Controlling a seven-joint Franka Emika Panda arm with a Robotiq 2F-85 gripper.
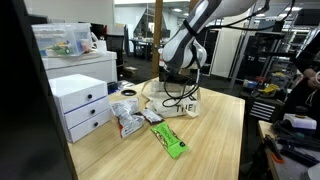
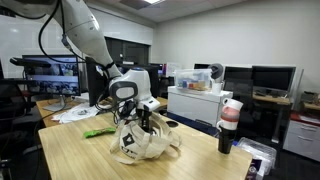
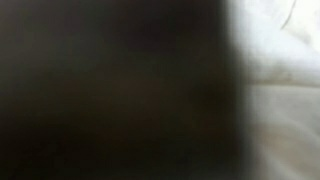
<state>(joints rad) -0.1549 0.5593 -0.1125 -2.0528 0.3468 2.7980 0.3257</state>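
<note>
My gripper [image 2: 143, 120] reaches down into the mouth of a white cloth bag [image 2: 140, 142] that sits on the wooden table [image 2: 90, 160]. In an exterior view the bag [image 1: 180, 100] lies under the arm, with black print on its side. The fingertips are hidden inside the bag, so I cannot tell whether they are open or shut. The wrist view is almost all dark, with only blurred white cloth [image 3: 280, 60] at the right edge.
A green packet [image 1: 168, 139] and a silvery snack bag [image 1: 127, 118] lie on the table next to the bag. White drawer units [image 1: 80, 105] stand at the table's side. A stack of white, red and black cups stands near a table corner.
</note>
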